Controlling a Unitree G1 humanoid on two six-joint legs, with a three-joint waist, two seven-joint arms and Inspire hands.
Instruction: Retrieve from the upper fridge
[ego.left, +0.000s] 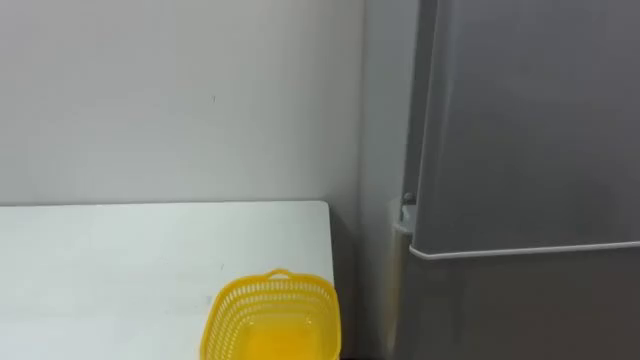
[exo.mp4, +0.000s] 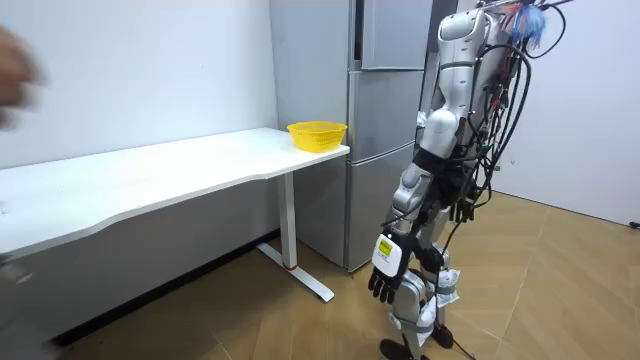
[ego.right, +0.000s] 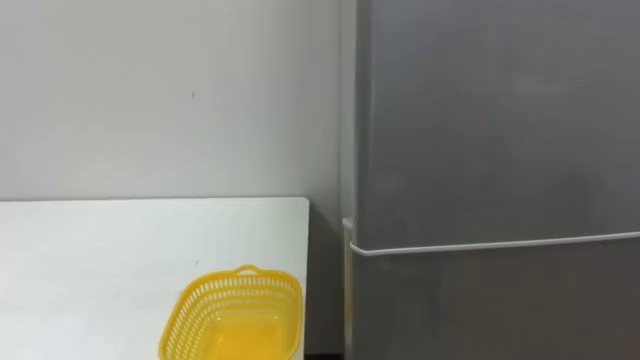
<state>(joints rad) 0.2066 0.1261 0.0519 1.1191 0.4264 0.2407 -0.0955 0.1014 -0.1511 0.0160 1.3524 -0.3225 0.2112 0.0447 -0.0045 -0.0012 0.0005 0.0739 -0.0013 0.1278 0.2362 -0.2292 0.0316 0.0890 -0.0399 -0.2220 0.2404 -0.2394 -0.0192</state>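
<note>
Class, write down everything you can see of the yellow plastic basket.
The yellow plastic basket is roughly rectangular with rounded corners, with openwork walls, a rim and a small handle loop at its far end. It stands upright on the white table, near the end beside the grey fridge, apart from it. What shows inside looks empty.

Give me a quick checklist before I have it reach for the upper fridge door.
1. Access: upper fridge door is shut: not ok.
2. Stance: robot stands facing the fridge: ok.
3. Free left hand: hangs open at its side, empty: ok.
4. Free right hand: hangs low by the body: cannot tell.
5. Drop spot: yellow basket sits on the table end beside the fridge, looks empty: ok.
6. Item inside: hidden by the door: cannot tell.
</note>
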